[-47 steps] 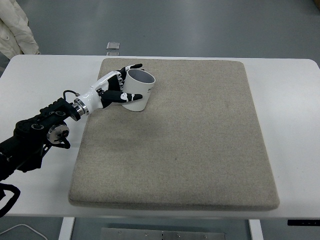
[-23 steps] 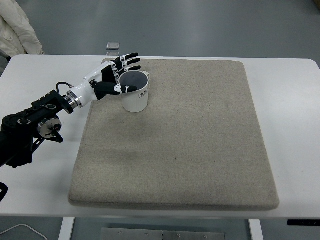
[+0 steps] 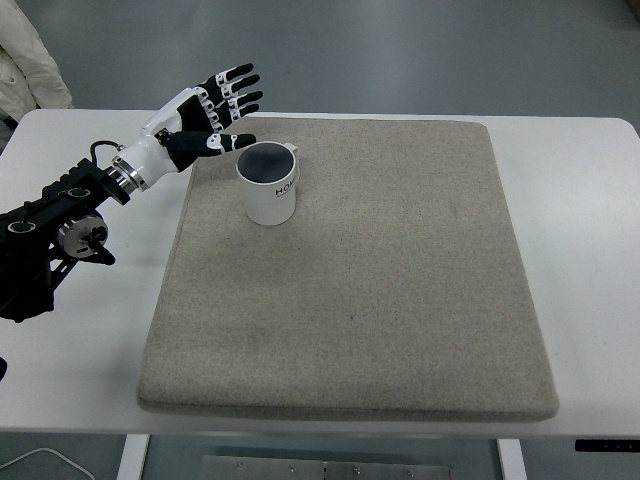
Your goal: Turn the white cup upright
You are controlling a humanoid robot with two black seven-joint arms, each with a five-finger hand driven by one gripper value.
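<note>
Now, top view: I count one white cup (image 3: 270, 187), one mat (image 3: 400, 290), one table (image 3: 590, 250), and one robot hand, the left hand (image 3: 205, 118). Vs half a sec ago, the hand has lifted off the cup and pulled back left; its fingers (image 3: 240, 85) are spread wide, holding nothing, thumb tip just beside the rim. Cup stands upright on the mat's far-left part, mouth up, looks empty inside. Right arm not visible.
</note>
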